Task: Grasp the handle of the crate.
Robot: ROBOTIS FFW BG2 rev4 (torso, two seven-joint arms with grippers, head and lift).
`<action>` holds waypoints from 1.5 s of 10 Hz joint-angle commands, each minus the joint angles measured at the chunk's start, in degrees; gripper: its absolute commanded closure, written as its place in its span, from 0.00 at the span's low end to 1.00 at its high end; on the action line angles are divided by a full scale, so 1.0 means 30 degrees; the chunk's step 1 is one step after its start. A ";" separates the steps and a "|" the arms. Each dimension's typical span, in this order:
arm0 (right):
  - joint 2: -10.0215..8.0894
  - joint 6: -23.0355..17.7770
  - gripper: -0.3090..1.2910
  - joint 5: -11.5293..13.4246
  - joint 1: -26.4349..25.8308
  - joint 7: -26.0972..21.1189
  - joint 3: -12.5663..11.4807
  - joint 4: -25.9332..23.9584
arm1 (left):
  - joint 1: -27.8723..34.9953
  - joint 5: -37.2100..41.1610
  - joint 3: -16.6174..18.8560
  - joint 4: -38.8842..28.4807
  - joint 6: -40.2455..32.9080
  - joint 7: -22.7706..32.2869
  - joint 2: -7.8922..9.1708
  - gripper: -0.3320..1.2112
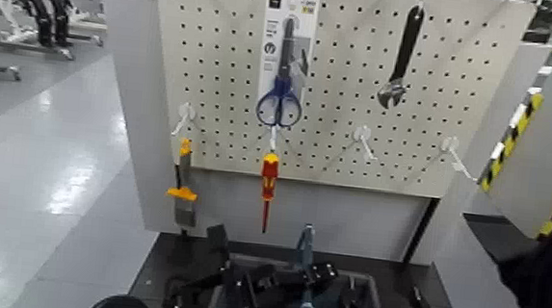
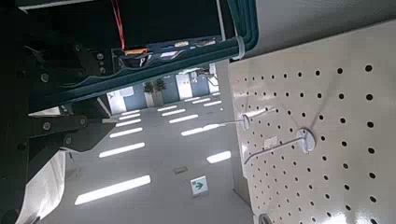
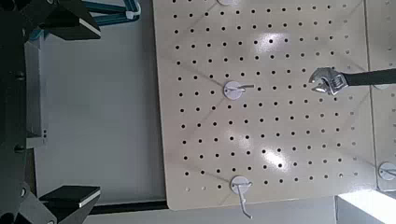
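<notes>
On the left I'm seeing the left gripper [image 2: 105, 93] over the crate [image 1: 375, 297], at its handle, its jaws drawn in narrow; the rim is passing close by them, and I can't tell whether they're pinching it. Moving right, I'm finding the handle [image 1: 306, 251] standing up over the crate's middle, its long axis running from near to far as I'm looking at it, with the dark left arm and gripper crowding its left side. Farther right, the right gripper [image 3: 82, 112] is sitting wide, nothing between its fingers. The handle is lying to its left, outside the spread, and I'm judging the left arm the nearer one.
</notes>
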 commanded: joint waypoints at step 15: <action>0.0029 -0.0016 0.27 0.0322 0.0014 0.0000 0.0015 0.0008 | 0.1452 0.2496 0.0693 -0.3218 0.1424 0.2160 0.1090 0.98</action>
